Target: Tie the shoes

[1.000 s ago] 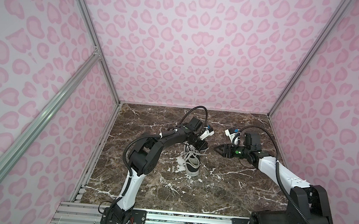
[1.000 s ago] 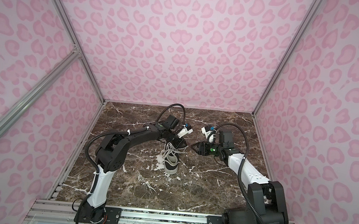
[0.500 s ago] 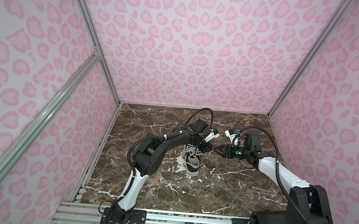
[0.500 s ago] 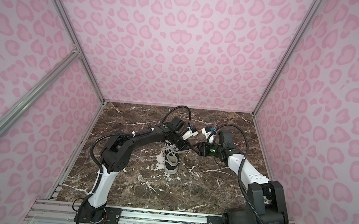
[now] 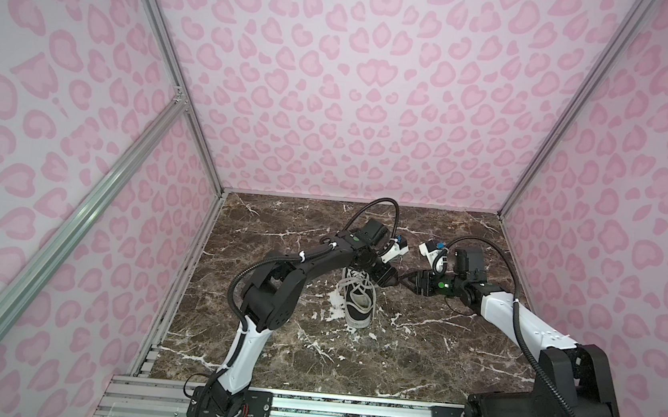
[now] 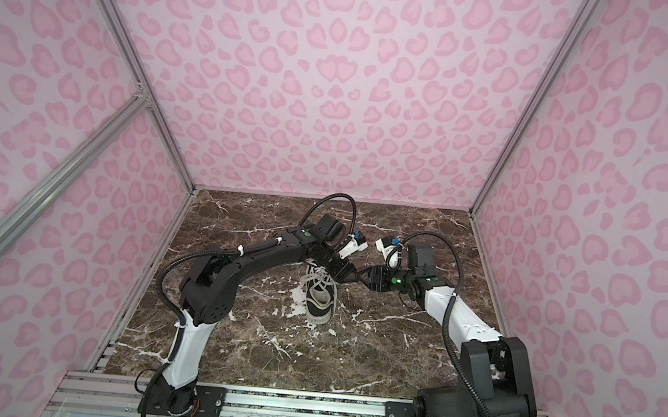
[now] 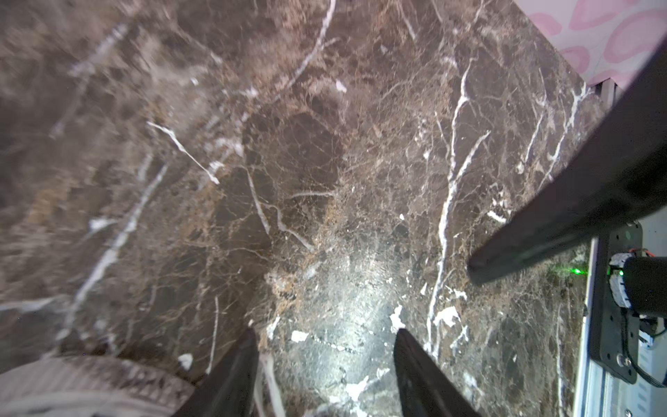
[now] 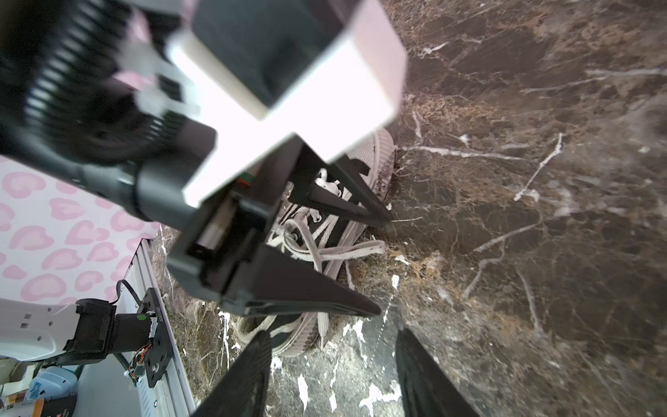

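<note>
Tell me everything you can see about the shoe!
It is one black canvas sneaker with a white ribbed rubber sole and toe cap. It stands upright on the brown marble table, toe pointing away from the arm bases. Its long off-white flat laces criss-cross the front and flop loosely over the sides. The left gripper and right gripper hover open near its toe end; neither clamps it.
</note>
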Tool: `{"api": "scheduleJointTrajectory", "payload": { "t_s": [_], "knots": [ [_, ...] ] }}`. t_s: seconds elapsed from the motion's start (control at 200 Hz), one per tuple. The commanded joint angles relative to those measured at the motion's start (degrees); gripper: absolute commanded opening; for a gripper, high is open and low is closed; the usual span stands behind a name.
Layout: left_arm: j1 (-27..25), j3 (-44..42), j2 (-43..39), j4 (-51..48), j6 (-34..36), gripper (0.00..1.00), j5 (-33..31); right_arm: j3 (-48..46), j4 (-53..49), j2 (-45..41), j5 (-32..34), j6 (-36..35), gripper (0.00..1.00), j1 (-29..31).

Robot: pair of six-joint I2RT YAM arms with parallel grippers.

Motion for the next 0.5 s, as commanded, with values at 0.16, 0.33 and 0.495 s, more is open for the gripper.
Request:
{"api": "scheduleJointTrajectory", "payload": {
  "t_s": [0.16, 0.33, 0.495],
  "knots": [
    [3.62, -5.06, -8.09, -1.29, -0.14, 0.64, -3.54, 3.23, -3.31, 2.46, 6.60, -0.09, 0.57, 5.44],
    [7.10, -18.00, -16.96, 0.81, -0.95, 0.63, -4.35, 5.57, -5.14, 5.80, 13.17, 3.55, 0.57, 10.29],
    [10.56, -29.32, -22.87, 5.27, -4.24, 0.61, -0.22, 4.75, -3.21, 9.17, 12.87, 6.30, 0.54, 13.02]
  ]
}}
